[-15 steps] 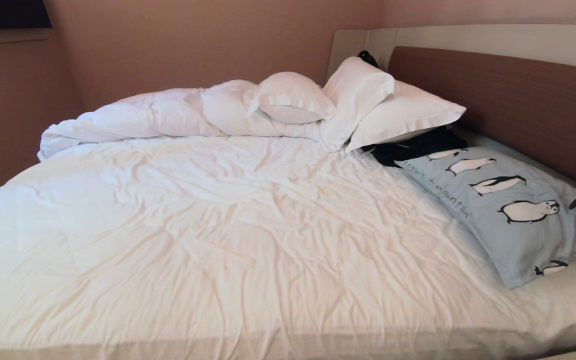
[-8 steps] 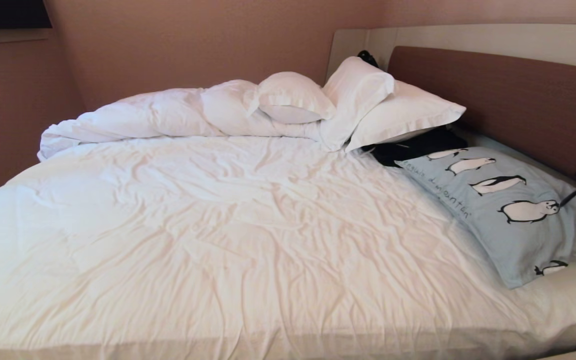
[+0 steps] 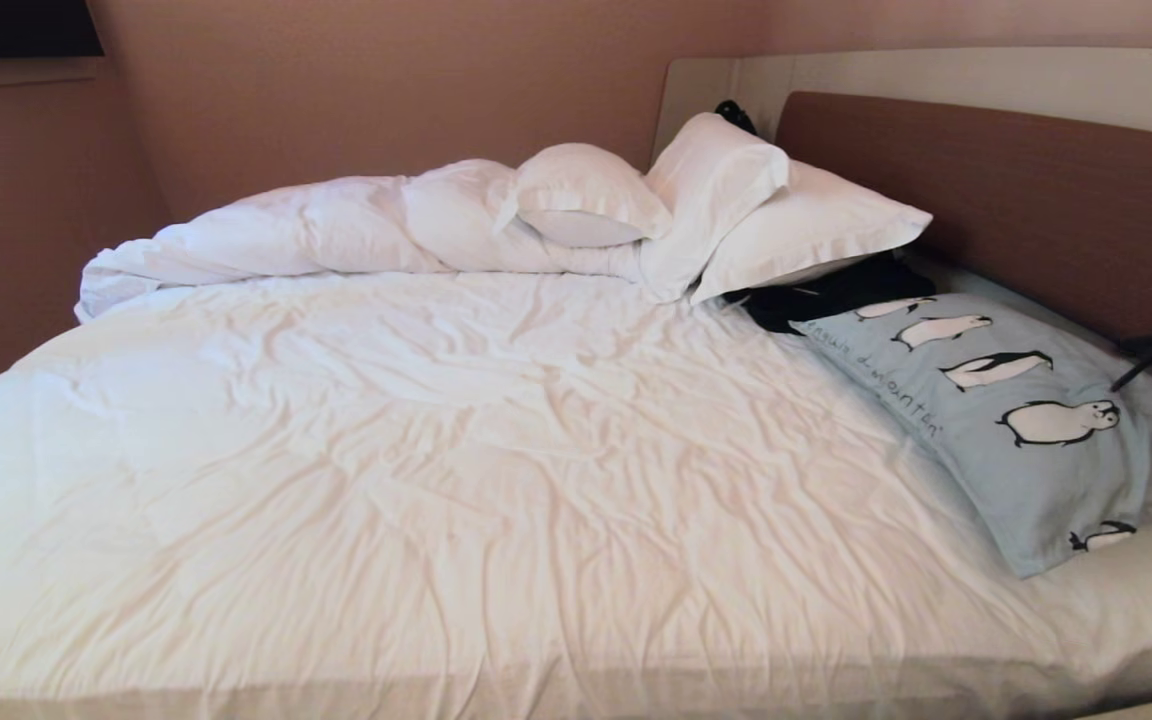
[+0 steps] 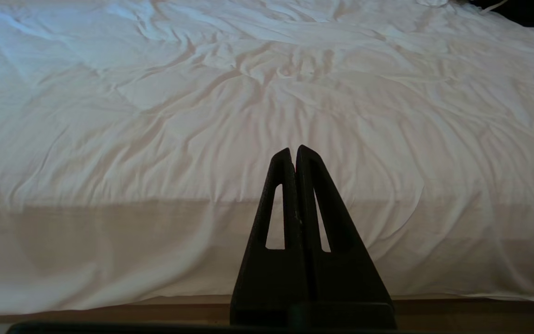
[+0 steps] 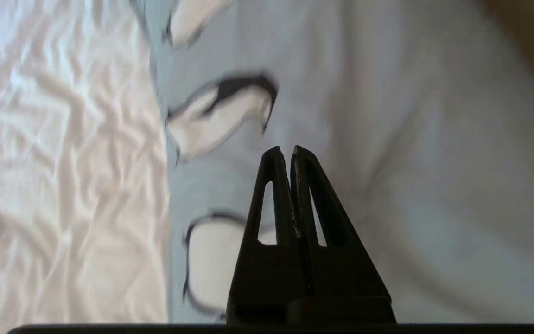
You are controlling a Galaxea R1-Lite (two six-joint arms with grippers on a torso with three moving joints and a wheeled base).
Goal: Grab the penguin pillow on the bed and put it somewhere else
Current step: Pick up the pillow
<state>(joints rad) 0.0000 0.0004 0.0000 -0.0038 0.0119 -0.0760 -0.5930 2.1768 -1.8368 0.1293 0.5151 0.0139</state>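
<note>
The penguin pillow (image 3: 996, 400) is light blue with black-and-white penguins. It lies flat on the bed (image 3: 436, 450) at the right, against the headboard. My right gripper (image 3: 1118, 385) comes in from the right edge, shut and empty. Its tip is over the pillow's headboard side, near the large penguin. Whether it touches the fabric I cannot tell. In the right wrist view the right gripper (image 5: 284, 149) points at the penguin pillow (image 5: 364, 93), beside the printed penguins. The left gripper (image 4: 293, 149) is shut and empty, low at the bed's near edge.
Two white pillows (image 3: 806, 230) and a smaller one (image 3: 586, 195) lean at the back by a bunched white duvet (image 3: 316, 230). A black item (image 3: 826, 295) lies between them and the penguin pillow. The brown headboard (image 3: 1016, 190) is close behind. A wooden bed frame (image 4: 109, 311) runs below the sheet.
The right gripper's tip has moved up and a little left in the head view, along the pillow's headboard side. The pillow and the left arm have not moved.
</note>
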